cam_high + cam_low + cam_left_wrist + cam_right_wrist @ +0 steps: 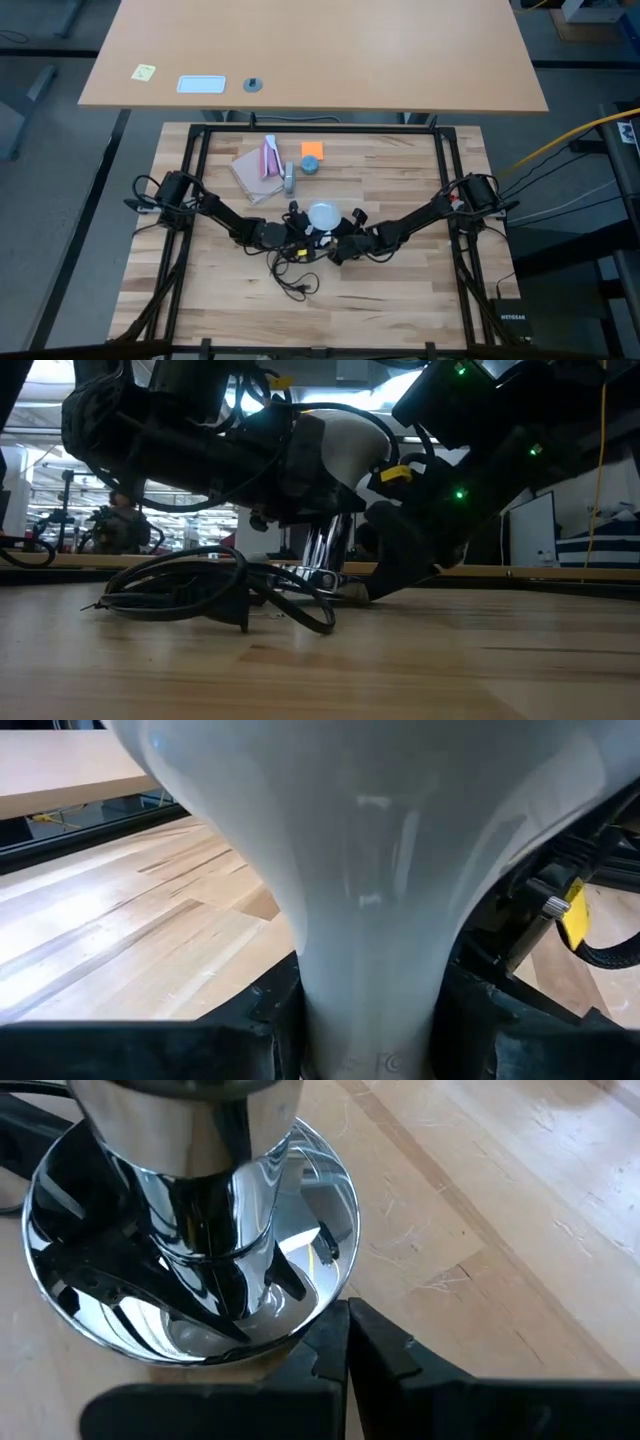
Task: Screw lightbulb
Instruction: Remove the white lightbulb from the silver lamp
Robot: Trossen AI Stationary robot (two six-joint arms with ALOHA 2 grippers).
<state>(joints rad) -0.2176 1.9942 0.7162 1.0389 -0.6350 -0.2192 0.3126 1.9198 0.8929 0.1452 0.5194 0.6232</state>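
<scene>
My left gripper (365,1020) is closed around the pale neck of the lightbulb (322,214), which stands at the middle of the wooden table (400,280), globe up, over the chrome socket (200,1260). My right gripper (345,1345) is pressed fully shut, fingertips pinching the rim of that socket's flared base.

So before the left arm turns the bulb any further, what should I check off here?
1. Left claw closed on the lightbulb neck: ok.
2. Right claw shut at the rim of the socket base, steadying it: ok.
3. Bulb upright over the socket: ok.
4. Threads engaged: cannot tell, hidden.
5. Black cord clear of the arms: not ok, it is coiled on the table right beside the socket.
</scene>
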